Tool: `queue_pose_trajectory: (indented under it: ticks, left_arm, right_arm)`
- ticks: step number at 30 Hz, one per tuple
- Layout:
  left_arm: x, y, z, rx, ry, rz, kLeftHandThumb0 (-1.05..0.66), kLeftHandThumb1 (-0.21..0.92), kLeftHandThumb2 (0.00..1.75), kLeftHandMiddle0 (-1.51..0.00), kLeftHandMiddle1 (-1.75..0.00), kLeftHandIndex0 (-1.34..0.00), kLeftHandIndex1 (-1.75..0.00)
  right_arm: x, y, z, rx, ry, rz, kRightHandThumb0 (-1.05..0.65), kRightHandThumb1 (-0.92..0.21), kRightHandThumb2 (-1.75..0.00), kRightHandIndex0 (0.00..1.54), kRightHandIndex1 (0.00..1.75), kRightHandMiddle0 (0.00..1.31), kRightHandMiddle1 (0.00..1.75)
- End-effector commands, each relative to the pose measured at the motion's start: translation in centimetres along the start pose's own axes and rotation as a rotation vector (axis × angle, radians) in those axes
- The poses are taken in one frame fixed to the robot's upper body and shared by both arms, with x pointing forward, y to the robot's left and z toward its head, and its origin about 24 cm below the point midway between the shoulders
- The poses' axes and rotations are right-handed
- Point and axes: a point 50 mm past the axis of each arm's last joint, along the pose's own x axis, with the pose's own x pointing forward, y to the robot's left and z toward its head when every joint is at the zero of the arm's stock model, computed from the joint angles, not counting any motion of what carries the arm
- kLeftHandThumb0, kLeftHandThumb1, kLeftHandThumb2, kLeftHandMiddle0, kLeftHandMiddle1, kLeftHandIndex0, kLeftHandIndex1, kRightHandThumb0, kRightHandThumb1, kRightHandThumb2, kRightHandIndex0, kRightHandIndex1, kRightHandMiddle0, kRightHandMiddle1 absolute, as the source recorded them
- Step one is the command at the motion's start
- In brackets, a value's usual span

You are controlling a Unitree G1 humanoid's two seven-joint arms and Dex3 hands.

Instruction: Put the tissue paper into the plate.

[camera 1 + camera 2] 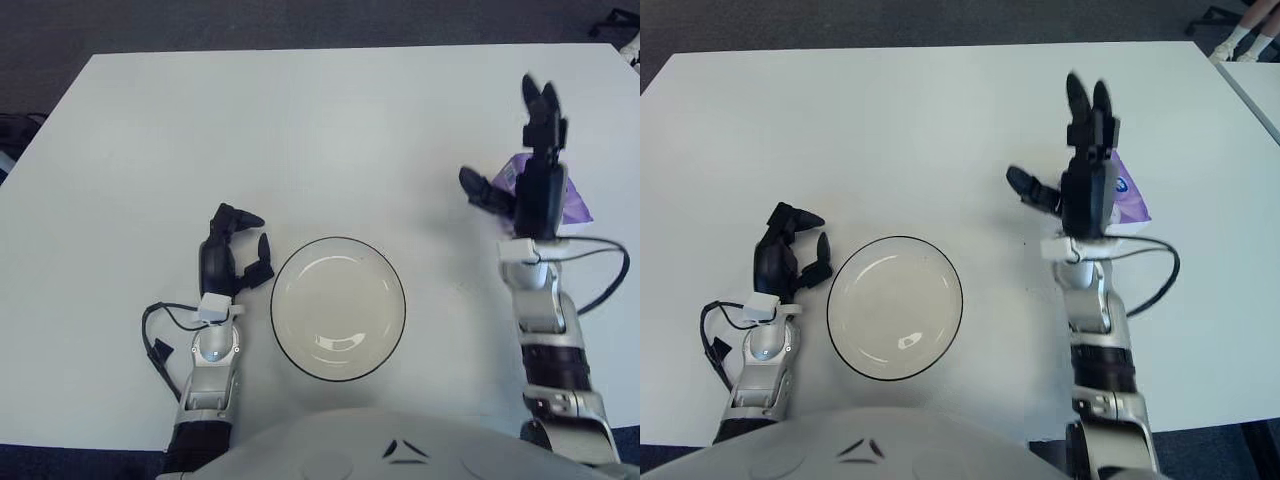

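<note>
A purple tissue pack (1129,203) lies on the white table at the right, mostly hidden behind my right hand (510,150). That hand is raised above the table in front of the pack, its fingers (541,105) stretched upward and the thumb out to the left, holding nothing. I cannot tell whether it touches the pack. A round white plate (338,300) with a dark rim sits near the front edge, in the middle. My left hand (250,235) shows just left of the plate, fingers loosely curled and holding nothing.
The white table (300,130) stretches wide behind the plate. A black cable (165,325) loops beside my left wrist, and another (605,285) hangs from the right wrist. Dark floor lies beyond the table's far edge.
</note>
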Motion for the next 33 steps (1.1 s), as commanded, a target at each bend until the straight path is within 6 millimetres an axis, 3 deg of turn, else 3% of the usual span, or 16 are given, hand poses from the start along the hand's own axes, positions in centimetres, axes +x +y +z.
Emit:
queue_pose_trajectory:
  ticks: [1, 33]
  left_arm:
    - [-1.88, -0.11, -3.15, 0.022, 0.173, -0.001, -0.45, 0.42, 1.2, -1.03, -1.75, -0.53, -1.75]
    - [-2.06, -0.91, -3.02, 0.028, 0.182, -0.004, -0.43, 0.46, 1.15, -1.01, -1.75, -0.5, -1.75]
  right_arm:
    - [-0.62, -0.05, -0.19, -0.017, 0.023, 0.009, -1.05, -0.92, -0.66, 0.0, 0.0, 0.0, 0.0]
    - [-0.51, -0.92, -0.76, -0.023, 0.026, 0.007, -1.05, -0.92, -0.66, 0.0, 0.0, 0.0, 0.0]
